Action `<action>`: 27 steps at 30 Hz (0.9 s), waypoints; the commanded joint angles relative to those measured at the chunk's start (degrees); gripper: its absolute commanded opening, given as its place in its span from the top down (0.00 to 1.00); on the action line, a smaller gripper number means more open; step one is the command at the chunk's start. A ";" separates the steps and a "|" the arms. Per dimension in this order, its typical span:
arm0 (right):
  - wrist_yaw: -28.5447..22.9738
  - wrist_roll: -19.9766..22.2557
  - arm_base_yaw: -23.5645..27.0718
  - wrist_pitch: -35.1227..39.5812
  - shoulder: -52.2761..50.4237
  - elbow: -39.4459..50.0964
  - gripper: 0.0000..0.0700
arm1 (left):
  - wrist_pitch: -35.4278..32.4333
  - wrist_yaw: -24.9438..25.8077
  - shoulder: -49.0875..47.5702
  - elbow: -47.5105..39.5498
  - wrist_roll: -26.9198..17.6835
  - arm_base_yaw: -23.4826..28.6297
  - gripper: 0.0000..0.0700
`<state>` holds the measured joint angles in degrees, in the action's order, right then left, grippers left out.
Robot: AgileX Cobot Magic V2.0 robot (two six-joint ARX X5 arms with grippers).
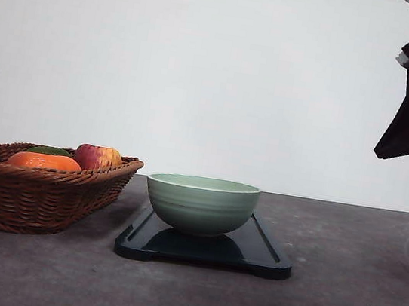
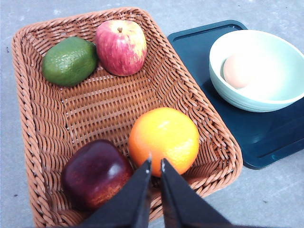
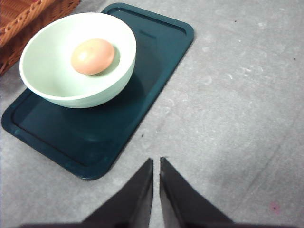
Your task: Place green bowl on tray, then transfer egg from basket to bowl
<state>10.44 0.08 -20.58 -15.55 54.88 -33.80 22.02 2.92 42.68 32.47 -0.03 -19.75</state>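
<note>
One grey table (image 1: 352,295). One basket (image 1: 30,197), left, holding four fruits: one orange (image 2: 164,140), one red-yellow apple (image 2: 121,46), one dark red apple (image 2: 95,173), one green avocado (image 2: 69,61). One tray (image 1: 265,260), just right of the basket. One green bowl (image 1: 201,204) stands on the tray. One egg (image 3: 92,56) lies inside the bowl. Two grippers, both raised and empty: left gripper (image 2: 155,167) above the basket, fingers nearly together; right gripper (image 3: 156,165) above bare table, fingers nearly together.
</note>
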 commanded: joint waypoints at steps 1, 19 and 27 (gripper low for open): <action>0.04 0.39 -0.28 0.59 0.46 -0.28 0.98 | -0.72 0.09 0.33 0.59 -0.61 -0.13 0.97; 0.07 0.37 -0.28 0.61 0.46 -0.28 0.98 | -3.43 0.04 -22.08 -10.59 5.50 16.20 0.97; 0.05 0.39 -0.28 0.60 0.46 -0.28 0.98 | -14.87 0.02 -36.61 -25.71 5.66 20.00 0.97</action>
<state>10.46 0.08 -20.56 -15.55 54.89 -33.80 8.05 2.94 6.78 7.38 5.43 0.12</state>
